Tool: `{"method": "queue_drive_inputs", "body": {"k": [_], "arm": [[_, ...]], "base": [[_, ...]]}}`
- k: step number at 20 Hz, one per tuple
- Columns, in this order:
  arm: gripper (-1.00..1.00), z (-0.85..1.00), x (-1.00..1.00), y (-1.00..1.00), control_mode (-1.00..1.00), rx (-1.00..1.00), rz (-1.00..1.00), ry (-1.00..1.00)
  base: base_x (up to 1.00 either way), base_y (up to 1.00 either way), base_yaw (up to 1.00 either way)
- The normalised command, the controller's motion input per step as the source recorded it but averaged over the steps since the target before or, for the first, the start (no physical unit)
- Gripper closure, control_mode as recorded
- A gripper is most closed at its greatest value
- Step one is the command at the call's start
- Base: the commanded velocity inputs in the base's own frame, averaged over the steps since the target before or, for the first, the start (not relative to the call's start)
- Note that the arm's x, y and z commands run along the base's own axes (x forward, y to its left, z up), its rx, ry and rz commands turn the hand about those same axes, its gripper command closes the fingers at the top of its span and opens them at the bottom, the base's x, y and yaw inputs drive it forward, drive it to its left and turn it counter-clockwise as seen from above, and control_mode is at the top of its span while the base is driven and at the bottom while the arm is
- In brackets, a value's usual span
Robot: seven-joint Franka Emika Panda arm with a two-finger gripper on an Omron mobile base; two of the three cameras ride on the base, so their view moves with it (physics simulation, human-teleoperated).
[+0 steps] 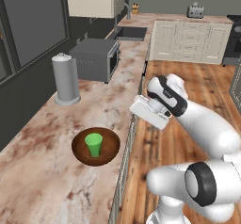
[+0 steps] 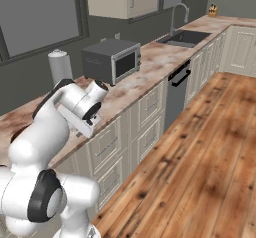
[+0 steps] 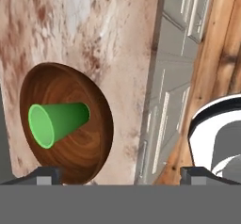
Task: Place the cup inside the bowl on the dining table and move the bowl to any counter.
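ITEM: cup (image 1: 94, 144) – green, upright, seated inside bowl (image 1: 109, 151). Both are found below and to the left of the end effector (image 3: 120, 173) in the left base view; in the hand view they sit toward the lower left.

ITEM: bowl – dark brown, wood-look, resting flat on counter (image 1: 42, 171), near the front edge but fully on the top. No overhang is seen.

ITEM: end effector – fingers spread wide apart, nothing gripped. It is held off the counter edge, above the cabinet fronts (image 3: 164, 91), clear of the bowl, no contact.

STEP: judged as final stage. Cup is in bowl, bowl is on counter w/ microwave (image 1: 96, 58) and grey cylinder (image 1: 66, 79), so both parts of the task appear met. Release appears done.

NEXT MOVE: prob. only a clean retreat is called for; arm to be drawn up and back w/o brushing the bowl rim. If the bowl is thought too close to the edge, a small push inward could be considered.

EDGES: counter front edge lies between end effector and bowl.

OPEN ROOM: wood floor (image 2: 200, 147) beneath and to the right is open. Bare counter top lies beyond the bowl on all sides; cylinder and microwave are well apart, further along.
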Motion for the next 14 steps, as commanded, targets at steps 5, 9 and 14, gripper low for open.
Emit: {"method": "queue_drive_inputs", "body": {"k": [5, 9, 14], "arm": [[-1.0, 0.05, -0.11, -0.43, -1.0, -0.09, 0.0, 0.0], [-1.0, 0.09, -0.34, -0.14, -1.0, -0.12, 0.0, 0.0], [-1.0, 0.0, -0.55, -0.17, -1.0, -0.15, 0.0, 0.0]], "base": [[0.0, 0.0, 0.0], [0.0, 0.0, 0.0], [0.0, 0.0, 0.0]]}}
